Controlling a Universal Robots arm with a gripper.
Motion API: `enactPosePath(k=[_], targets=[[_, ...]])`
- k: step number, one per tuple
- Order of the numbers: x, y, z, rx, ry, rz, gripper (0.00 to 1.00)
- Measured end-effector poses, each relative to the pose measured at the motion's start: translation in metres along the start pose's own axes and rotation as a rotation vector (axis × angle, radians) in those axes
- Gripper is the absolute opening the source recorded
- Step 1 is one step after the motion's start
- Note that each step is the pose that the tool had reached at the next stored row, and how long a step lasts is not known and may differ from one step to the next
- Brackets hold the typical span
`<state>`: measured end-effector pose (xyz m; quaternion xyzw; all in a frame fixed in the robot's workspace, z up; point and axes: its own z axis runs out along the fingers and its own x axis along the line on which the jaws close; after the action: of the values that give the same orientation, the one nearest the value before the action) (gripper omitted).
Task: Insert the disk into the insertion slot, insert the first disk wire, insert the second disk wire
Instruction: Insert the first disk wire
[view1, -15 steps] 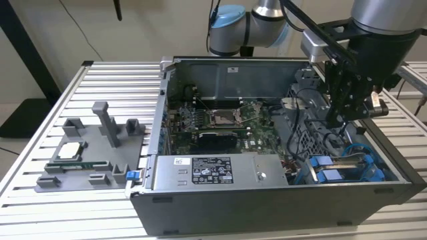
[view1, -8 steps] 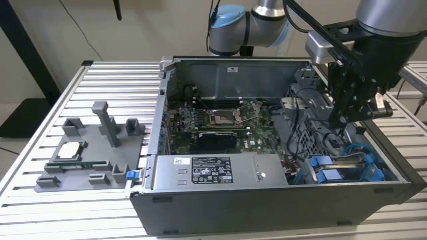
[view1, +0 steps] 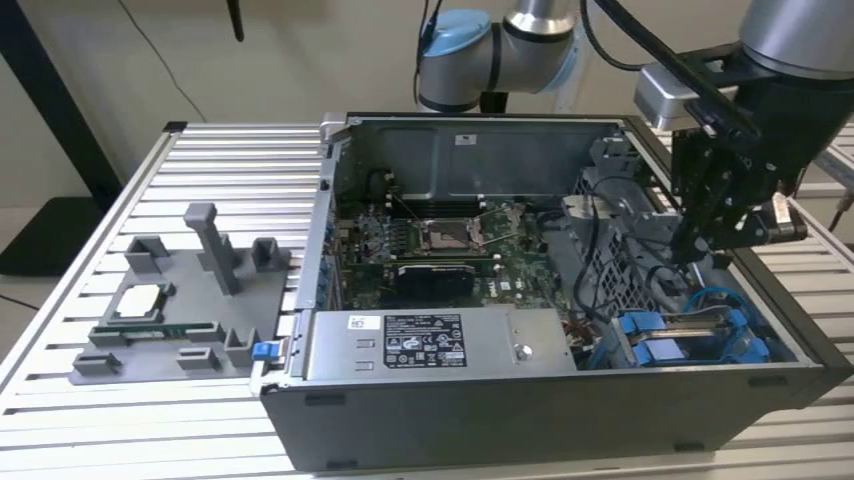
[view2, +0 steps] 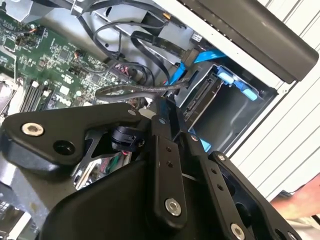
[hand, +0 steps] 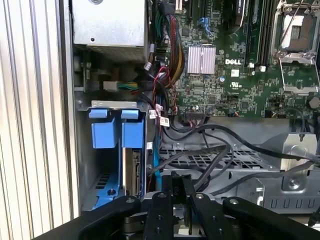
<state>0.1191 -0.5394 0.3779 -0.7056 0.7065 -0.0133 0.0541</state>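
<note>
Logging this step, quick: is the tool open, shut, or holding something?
Tool: shut on the black wire.

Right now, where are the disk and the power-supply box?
disk (view2: 202, 97): second wrist view, on its connector end.
power-supply box (view1: 427, 343): exterior view, on its label.

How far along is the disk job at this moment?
Done: the silver-grey disk in its blue carrier sits in the grey sheet-metal slot. In hand: the gripper appears shut on a black wire beside the disk's connector. Left: that connector looks bare, so neither wire seems plugged in.
</note>
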Motion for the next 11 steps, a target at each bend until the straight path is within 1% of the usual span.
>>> enactPosePath(k=[6, 8, 10, 11], targets=[[0.0051, -0.0087, 0.0017, -0.0243, 0.0014, 0.002, 0.00], [0.0072, -0.0107, 0.0020, -0.0306, 0.0018, 0.002, 0.00], [0.0101, -0.0119, 0.0021, -0.0350, 0.0020, 0.003, 0.00], [0.0133, -0.0127, 0.0021, -0.0383, 0.0022, 0.004, 0.00]])
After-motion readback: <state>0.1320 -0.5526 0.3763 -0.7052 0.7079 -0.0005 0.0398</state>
